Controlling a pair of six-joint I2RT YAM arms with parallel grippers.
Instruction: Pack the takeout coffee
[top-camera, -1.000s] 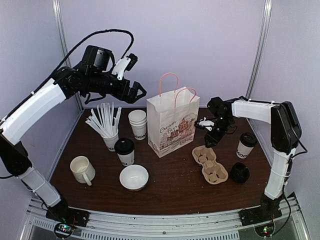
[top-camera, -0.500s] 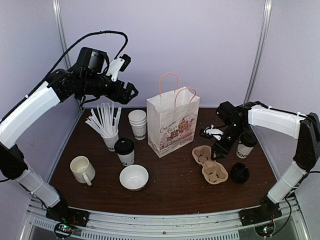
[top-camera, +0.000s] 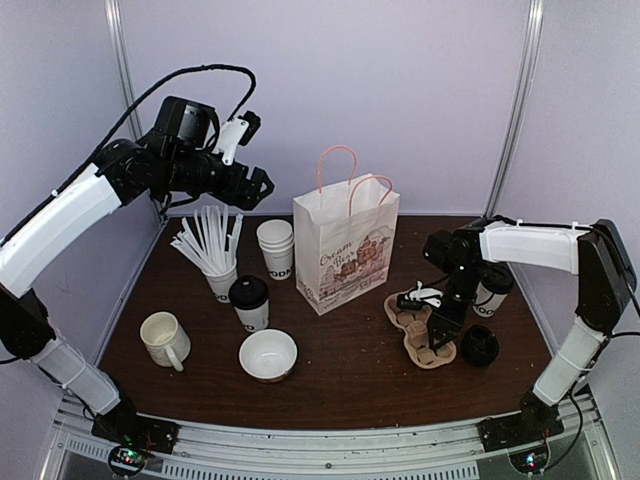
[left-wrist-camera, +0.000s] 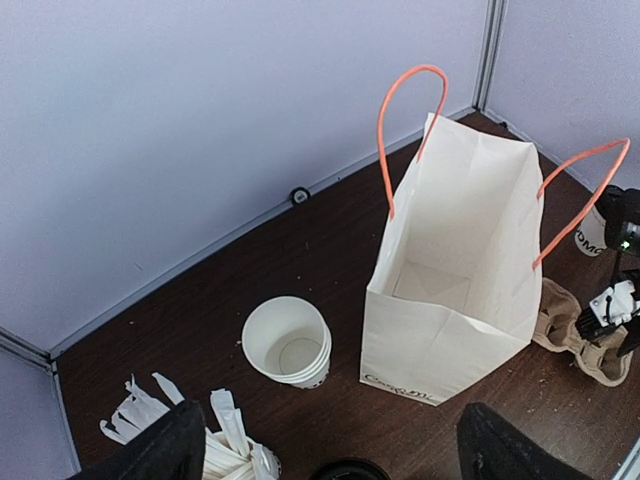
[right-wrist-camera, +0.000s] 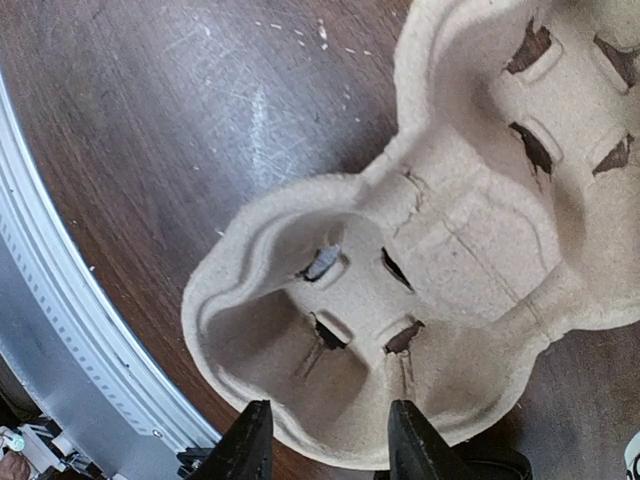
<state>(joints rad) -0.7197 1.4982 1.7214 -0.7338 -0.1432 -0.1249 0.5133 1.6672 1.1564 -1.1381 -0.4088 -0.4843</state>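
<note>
Right claw (right-wrist-camera: 330, 425) has moved level within the last second from farther back onto the moulded brown pulp cup carrier (right-wrist-camera: 420, 250), which lies toward the near right of the dark brown desk (top-camera: 340, 385). Its fingers have drawn closer yet stand parted, astride the rim of one well; nothing shows them pinching it. I judge the carrier is about to be gripped, so packing begins with the tray, not the drinks. Neither takeout coffee has moved: one small white paper cup with a black plastic lid (top-camera: 249, 303) stands left of the desk's middle, just beside a paper cup of white stirrers (top-camera: 212, 255); the other lidded white paper cup (top-camera: 492, 291) stands near the right edge, just behind the right arm. At mid-desk the white paper bag with orange handles (top-camera: 345, 250) stands upright. Farthest, the left claw (left-wrist-camera: 332, 435) has eased back slightly and hangs high over the back left corner, fingers wide, holding nothing.

The right wrist view alone shows the carrier's wells empty, their tabs torn; from above the arm covers part of it. The left wrist view alone looks down the bag's open mouth and finds it empty; the top view gives only its printed front.
</note>
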